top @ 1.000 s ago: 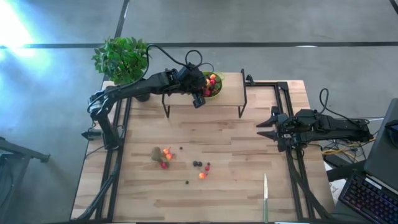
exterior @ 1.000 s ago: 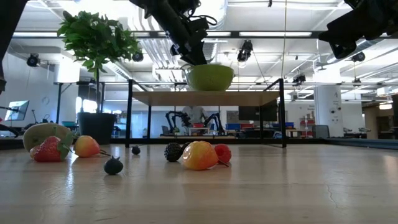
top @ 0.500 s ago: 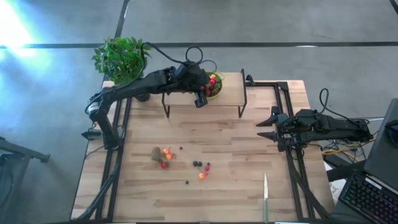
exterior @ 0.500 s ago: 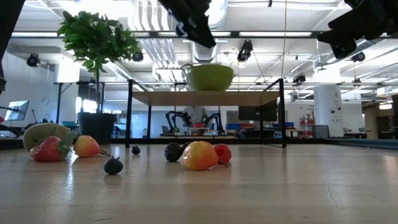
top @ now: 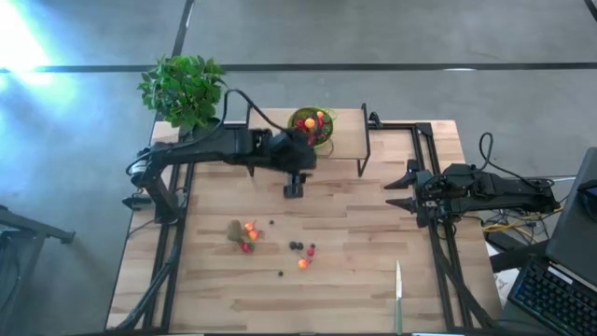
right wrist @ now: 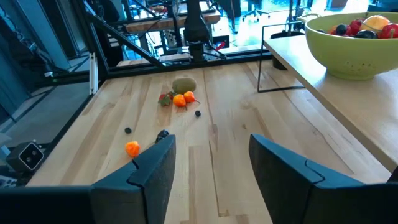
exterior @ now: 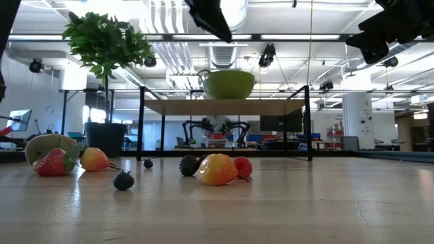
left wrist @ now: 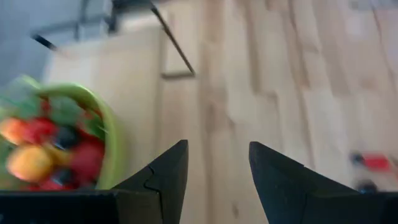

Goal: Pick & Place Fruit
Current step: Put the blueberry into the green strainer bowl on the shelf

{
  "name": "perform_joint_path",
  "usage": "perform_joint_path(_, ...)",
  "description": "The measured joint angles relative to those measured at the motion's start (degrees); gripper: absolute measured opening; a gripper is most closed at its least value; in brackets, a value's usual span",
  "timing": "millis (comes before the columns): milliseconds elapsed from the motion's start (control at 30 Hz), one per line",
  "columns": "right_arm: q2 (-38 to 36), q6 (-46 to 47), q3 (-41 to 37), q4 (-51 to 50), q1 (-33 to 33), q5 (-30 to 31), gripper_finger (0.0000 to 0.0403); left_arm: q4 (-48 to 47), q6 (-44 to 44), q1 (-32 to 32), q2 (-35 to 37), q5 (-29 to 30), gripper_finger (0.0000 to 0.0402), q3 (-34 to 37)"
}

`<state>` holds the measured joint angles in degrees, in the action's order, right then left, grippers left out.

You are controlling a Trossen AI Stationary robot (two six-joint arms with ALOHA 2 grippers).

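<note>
Sitting on a raised wooden shelf [top: 280, 140] at the far side of the table [top: 354, 280], the lime-green bowl [top: 312, 126] holds a heap of small fruit: red berries, an orange piece, a yellow-orange one and a few dark ones. The left wrist view shows the same bowl filled nearly to its rim.

More fruit lies loose on the tabletop, well apart from the bowl. A brown kiwi [top: 234, 231] sits with a strawberry [top: 245, 247] and small orange pieces touching or just beside it. Nearer the middle are dark berries [top: 296, 246], a red berry [top: 312, 249] and an orange fruit [top: 303, 264], with lone dark berries scattered around.

The left gripper [top: 293, 188] hangs above the table just in front of the shelf, its jaws parted with nothing between them. The right gripper [top: 399, 193] waits at the table's right edge, jaws spread and empty.

A knife [top: 397, 297] lies near the front edge. A potted plant [top: 184, 89] stands at the far left corner.
</note>
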<state>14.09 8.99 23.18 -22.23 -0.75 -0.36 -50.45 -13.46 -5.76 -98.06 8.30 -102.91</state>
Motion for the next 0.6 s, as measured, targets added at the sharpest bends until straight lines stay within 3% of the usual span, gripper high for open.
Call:
perform_joint_path(267,-0.02,0.00,0.00,-0.01,0.01,0.00,0.0176,-10.62,5.39,6.11,0.28,-0.90,0.0176,4.95)
perform_joint_path(600,-0.02,0.00,0.00,-0.01,0.01,0.00,0.0144,-4.37,7.23,12.62,1.51,-1.23,0.0176,20.56)
